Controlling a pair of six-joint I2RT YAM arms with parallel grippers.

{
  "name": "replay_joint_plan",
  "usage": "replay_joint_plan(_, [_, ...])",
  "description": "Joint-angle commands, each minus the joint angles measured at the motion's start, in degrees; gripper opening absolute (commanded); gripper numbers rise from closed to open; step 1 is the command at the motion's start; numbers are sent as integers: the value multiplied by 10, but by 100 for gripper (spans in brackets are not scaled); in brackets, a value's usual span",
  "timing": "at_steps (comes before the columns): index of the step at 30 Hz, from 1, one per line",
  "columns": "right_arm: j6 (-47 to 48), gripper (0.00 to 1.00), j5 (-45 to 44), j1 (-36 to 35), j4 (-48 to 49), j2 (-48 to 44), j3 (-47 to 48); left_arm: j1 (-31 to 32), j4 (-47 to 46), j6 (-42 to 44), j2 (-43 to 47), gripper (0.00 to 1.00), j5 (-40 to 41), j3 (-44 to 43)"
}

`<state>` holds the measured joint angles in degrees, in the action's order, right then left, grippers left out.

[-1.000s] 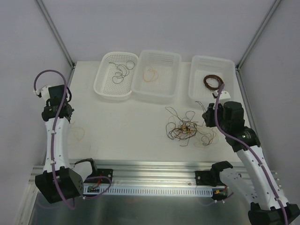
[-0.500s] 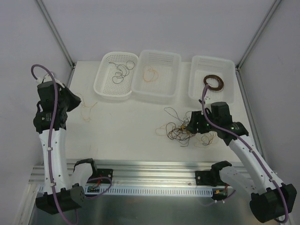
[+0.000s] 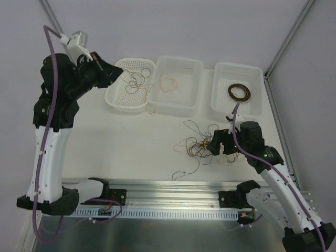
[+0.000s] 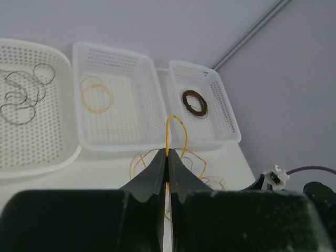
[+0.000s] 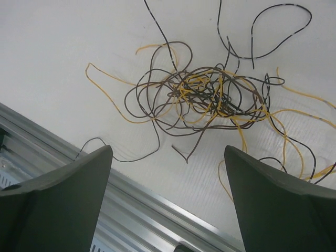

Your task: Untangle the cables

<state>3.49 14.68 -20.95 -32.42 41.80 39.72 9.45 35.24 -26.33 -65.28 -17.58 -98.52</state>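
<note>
Left gripper (image 4: 168, 153) high at upper left of the top view, jaws pinched tight on a yellow wire (image 4: 169, 123). Right gripper (image 5: 167, 157) spread wide, holding nothing, above the cables (image 5: 205, 97) right of centre on the table (image 3: 131, 142).

Risk: if the yellow strand runs into the knot, pulling may drag or tighten it. A dark strand (image 5: 134, 157) reaches the rail (image 3: 173, 185) at the bottom edge — could snag there.

Bare table lies left of the tangle; baskets (image 3: 173, 109) line the top.
</note>
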Motion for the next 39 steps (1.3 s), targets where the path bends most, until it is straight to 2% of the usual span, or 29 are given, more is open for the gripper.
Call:
replay_joint_plan(1, [-8, 93, -11, -3, -1, -33, 1, 52, -49, -3, -96, 0, 12, -75])
replay_joint_plan(4, [-9, 96, -11, -3, -5, -60, -1, 79, -61, 13, -189, 0, 30, -187])
replay_joint_plan(10, [-12, 99, -8, -3, -13, -105, -1, 105, -87, 36, -368, 0, 40, -338])
replay_joint_plan(13, [-8, 100, -10, -3, -23, -114, 1, 111, -116, 44, -442, 0, 47, -368])
replay_joint_plan(21, [-4, 100, -18, -4, -40, -123, -9, 122, -192, 35, -598, 0, 29, -368])
replay_joint_plan(22, [-4, 99, -19, -3, -40, -122, -10, 122, -200, 35, -608, 4, 33, -367])
replay_joint_plan(23, [-4, 99, -21, -3, -42, -121, -10, 123, -202, 36, -626, 17, 43, -366])
replay_joint_plan(25, [-4, 99, -22, -3, -45, -119, -8, 123, -202, 44, -635, 32, 48, -355])
replay_joint_plan(26, [-4, 100, -23, -3, -47, -120, -6, 124, -202, 46, -629, 40, 44, -346])
replay_joint_plan(27, [-4, 100, -25, -3, -48, -120, -5, 126, -203, 51, -619, 56, 41, -321])
replay_joint_plan(29, [-5, 100, -35, -3, -51, -120, -1, 130, -204, 64, -574, 70, 41, -289])
replay_joint_plan(30, [-6, 100, -38, -4, -51, -118, 0, 138, -207, 80, -556, 81, 40, -253])
replay_joint_plan(34, [-9, 99, -40, -3, -50, -105, 3, 174, -208, 142, -434, 100, 41, -143])
replay_joint_plan(39, [-17, 99, -46, -5, -41, -88, -3, 232, -207, 211, -319, 99, 25, 41])
